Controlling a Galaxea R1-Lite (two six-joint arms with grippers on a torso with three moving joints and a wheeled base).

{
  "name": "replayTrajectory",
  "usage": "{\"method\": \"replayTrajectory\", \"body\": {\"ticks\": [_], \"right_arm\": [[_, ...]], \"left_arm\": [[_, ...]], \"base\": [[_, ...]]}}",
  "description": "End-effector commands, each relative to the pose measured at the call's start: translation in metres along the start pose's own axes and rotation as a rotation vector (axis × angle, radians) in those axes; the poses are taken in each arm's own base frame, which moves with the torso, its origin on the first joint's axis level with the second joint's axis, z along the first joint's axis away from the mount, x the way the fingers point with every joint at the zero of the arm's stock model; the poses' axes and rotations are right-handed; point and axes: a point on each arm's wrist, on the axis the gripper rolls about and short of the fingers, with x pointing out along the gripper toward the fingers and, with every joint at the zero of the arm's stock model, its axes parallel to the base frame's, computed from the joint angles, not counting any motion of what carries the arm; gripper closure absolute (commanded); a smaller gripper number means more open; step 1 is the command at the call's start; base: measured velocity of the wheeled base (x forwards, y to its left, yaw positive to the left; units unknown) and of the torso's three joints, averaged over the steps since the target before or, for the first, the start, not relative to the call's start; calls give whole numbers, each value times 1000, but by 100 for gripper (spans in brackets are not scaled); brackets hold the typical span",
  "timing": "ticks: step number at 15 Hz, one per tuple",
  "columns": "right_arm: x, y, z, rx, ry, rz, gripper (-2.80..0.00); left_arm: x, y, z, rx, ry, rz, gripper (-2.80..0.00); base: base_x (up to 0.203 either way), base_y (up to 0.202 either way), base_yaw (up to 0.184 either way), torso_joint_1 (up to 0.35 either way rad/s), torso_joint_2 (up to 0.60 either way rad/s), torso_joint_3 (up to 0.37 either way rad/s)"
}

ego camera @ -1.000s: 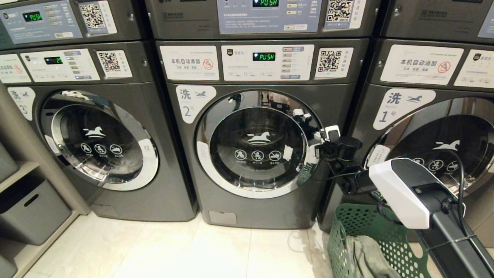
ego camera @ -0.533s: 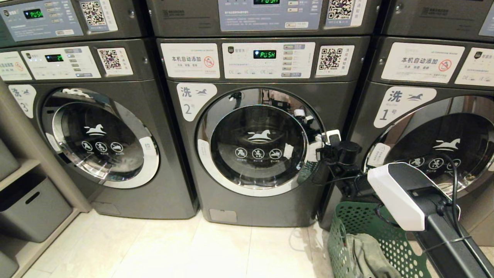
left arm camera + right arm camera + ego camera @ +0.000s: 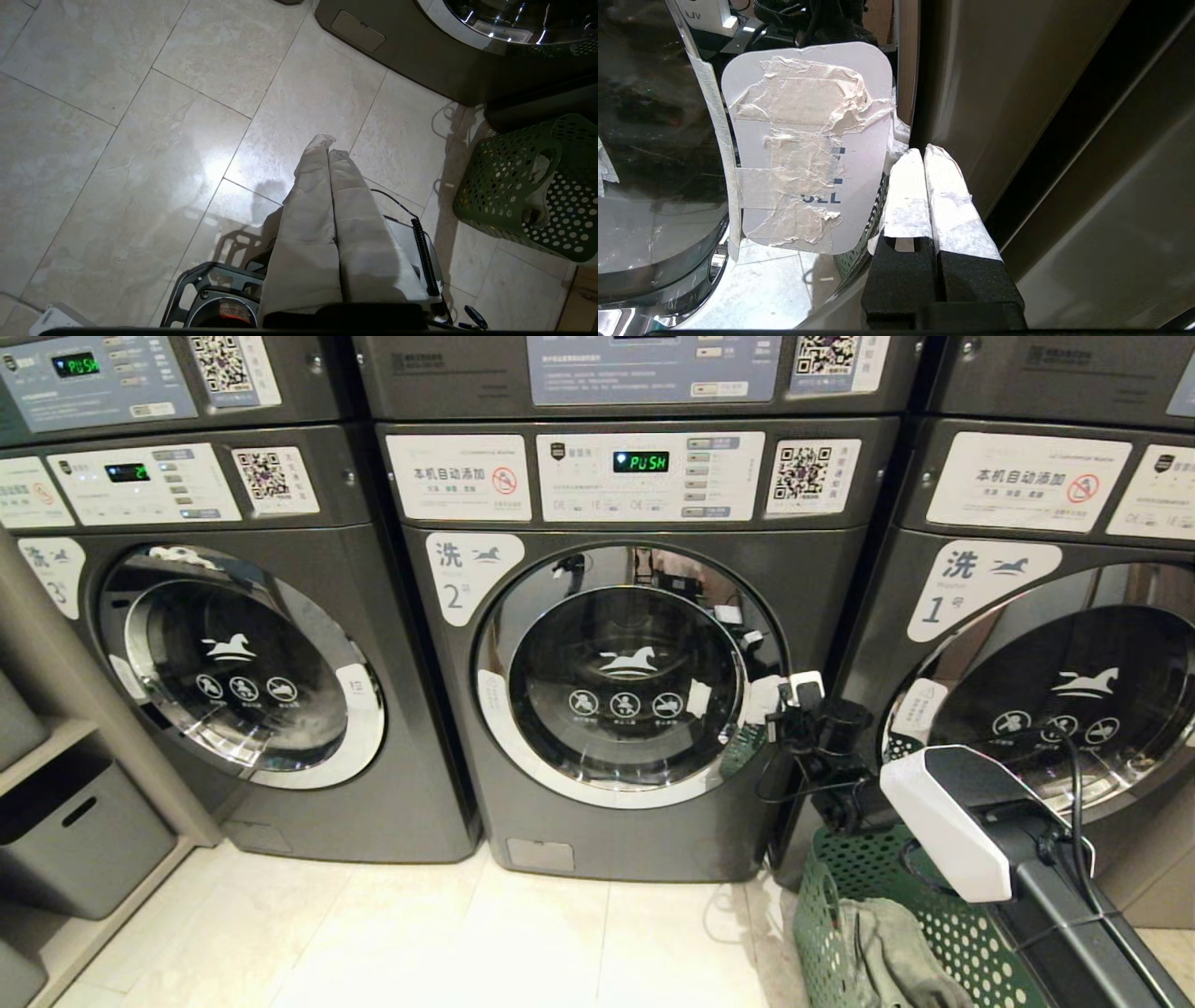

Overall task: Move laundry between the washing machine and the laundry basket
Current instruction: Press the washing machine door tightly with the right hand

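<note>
The washing machine (image 3: pixel 644 840) labelled 2 stands in the middle with its round glass door (image 3: pixel 621 672) closed. My right gripper (image 3: pixel 795 694) is shut with nothing in it. Its taped fingertips (image 3: pixel 924 151) sit at the door's right rim, beside a white taped tab (image 3: pixel 808 140). The green laundry basket (image 3: pixel 840 877) stands on the floor under my right arm, and a grey-green garment (image 3: pixel 896 961) lies in it. My left gripper (image 3: pixel 327 142) hangs shut and empty over the floor tiles, left of the basket (image 3: pixel 509 186); it is out of the head view.
Machine 3 (image 3: pixel 243 663) is on the left and machine 1 (image 3: pixel 1055 691) on the right, close behind my right arm. A grey storage bin (image 3: pixel 75 840) sits on a low shelf at far left. My own base (image 3: pixel 210 298) shows below the left gripper.
My right gripper has sunk a little along the door's right rim. The whole head view has shifted slightly. The door stays closed.
</note>
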Motion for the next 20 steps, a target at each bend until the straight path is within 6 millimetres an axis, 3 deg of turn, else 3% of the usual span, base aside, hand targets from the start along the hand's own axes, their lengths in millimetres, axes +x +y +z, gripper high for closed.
{"method": "replayTrajectory", "body": {"ticks": [1, 8, 16, 20], "right_arm": [[-1, -3, 23, 13, -44, -2, 0], [-18, 10, 35, 34, -38, 80, 0], [-3, 9, 43, 45, -124, 51, 0], [1, 11, 38, 41, -99, 54, 0]], "left_arm": [[1, 0, 0, 1, 9, 2, 0], [1, 0, -1, -2, 6, 4, 0], [-4, 3, -6, -4, -2, 2, 0], [-14, 8, -12, -6, -36, -1, 0]], "base": [[0, 0, 0, 0, 0, 0], [0, 0, 0, 0, 0, 0], [0, 0, 0, 0, 0, 0], [0, 0, 0, 0, 0, 0]]}}
